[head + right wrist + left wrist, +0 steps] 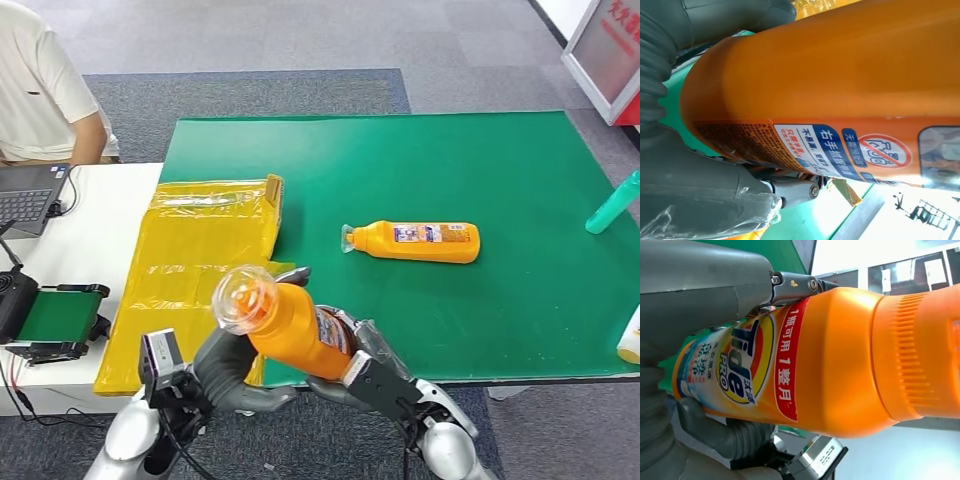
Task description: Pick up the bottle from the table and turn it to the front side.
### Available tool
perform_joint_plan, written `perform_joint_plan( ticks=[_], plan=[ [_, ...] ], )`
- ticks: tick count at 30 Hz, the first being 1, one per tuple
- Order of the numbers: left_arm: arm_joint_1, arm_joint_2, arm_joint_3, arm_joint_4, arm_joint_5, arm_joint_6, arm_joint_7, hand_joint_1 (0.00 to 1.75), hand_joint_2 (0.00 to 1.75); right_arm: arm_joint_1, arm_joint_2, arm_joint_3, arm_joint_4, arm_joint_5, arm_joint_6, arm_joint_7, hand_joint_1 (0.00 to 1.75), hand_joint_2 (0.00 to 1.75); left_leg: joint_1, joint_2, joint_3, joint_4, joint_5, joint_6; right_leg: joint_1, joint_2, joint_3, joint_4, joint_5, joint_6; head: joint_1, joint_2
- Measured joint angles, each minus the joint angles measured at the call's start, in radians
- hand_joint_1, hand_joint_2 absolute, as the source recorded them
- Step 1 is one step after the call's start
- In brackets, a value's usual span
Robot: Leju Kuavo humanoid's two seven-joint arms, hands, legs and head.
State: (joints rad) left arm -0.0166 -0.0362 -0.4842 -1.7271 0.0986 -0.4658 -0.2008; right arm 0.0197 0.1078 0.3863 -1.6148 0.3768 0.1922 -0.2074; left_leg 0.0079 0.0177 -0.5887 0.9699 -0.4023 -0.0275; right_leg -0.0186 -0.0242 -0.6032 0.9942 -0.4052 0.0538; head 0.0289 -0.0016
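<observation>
- We see the orange bottle (290, 325) lifted off the green mat (468, 170), held at the near edge of the table with its clear cap (243, 298) tipped up toward the head camera.
- Our left hand (226, 365) grips the bottle from below near the neck; in the left wrist view the thumb lies along the top and dark fingers (726, 435) curl under the body, with the "Tide PRO" front label (740, 365) facing that camera.
- Our right hand (373, 375) holds the bottle's base end; in the right wrist view the grey thumb (708, 195) presses against the bottle (836, 85) beside its back label (821, 145) of small print and a crossed-out warning symbol.
- Both hands are closed on the same bottle, one at each end.
- Farther out on the mat, a second orange bottle (415, 241) lies on its side, cap pointing left, well apart from the held one.
- A teal bottle (613, 203) lies at the mat's right edge, and a white-and-yellow container (630, 338) sits cut off at the right border.
- A yellow plastic bag (189, 270) is spread across the mat's left edge and the white table (98, 230).
- At far left we see a laptop (30, 195), a small green conveyor unit (56, 315), and a seated person in a white shirt (45, 90).
</observation>
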Motion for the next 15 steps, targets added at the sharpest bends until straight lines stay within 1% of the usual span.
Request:
perform_joint_plan(
  ticks=[4, 5, 8, 9, 15],
  plan=[
    [0.011, -0.009, -0.003, -0.001, -0.031, 0.031, -0.001, 0.0, 1.75, 0.005, 0.002, -0.009, -0.018, 0.014, -0.007, 0.0, 1.75, 1.75, 0.0, 0.0, 0.0, 0.0, 0.0, 0.0, 0.0, 0.0, 0.0, 0.0, 0.0, 0.0, 0.0, 0.0],
    [0.014, -0.012, -0.003, -0.002, -0.039, 0.038, -0.003, 0.03, 1.75, 0.006, 0.003, -0.012, -0.024, 0.019, -0.008, 0.0, 1.75, 1.75, 0.0, 0.0, 0.0, 0.0, 0.0, 0.0, 0.0, 0.0, 0.0, 0.0, 0.0, 0.0, 0.0, 0.0],
    [0.018, -0.023, -0.003, -0.005, -0.047, 0.051, -0.009, 1.34, 1.75, 0.009, 0.007, -0.022, -0.04, 0.03, -0.008, 0.003, 1.75, 1.75, 0.0, 0.0, 0.0, 0.0, 0.0, 0.0, 0.0, 0.0, 0.0, 0.0, 0.0, 0.0, 0.0, 0.0],
    [0.018, -0.028, -0.003, -0.006, -0.042, 0.052, -0.01, 1.75, 1.75, 0.009, 0.01, -0.024, -0.044, 0.032, -0.008, 0.004, 1.75, 1.75, 0.0, 0.0, 0.0, 0.0, 0.0, 0.0, 0.0, 0.0, 0.0, 0.0, 0.0, 0.0, 0.0, 0.0],
    [0.018, -0.042, 0.004, -0.007, -0.024, 0.052, -0.003, 1.75, 1.75, 0.02, 0.019, -0.033, -0.053, 0.036, -0.002, 0.003, 1.75, 1.75, 0.0, 0.0, 0.0, 0.0, 0.0, 0.0, 0.0, 0.0, 0.0, 0.0, 0.0, 0.0, 0.0, 0.0]
  ],
)
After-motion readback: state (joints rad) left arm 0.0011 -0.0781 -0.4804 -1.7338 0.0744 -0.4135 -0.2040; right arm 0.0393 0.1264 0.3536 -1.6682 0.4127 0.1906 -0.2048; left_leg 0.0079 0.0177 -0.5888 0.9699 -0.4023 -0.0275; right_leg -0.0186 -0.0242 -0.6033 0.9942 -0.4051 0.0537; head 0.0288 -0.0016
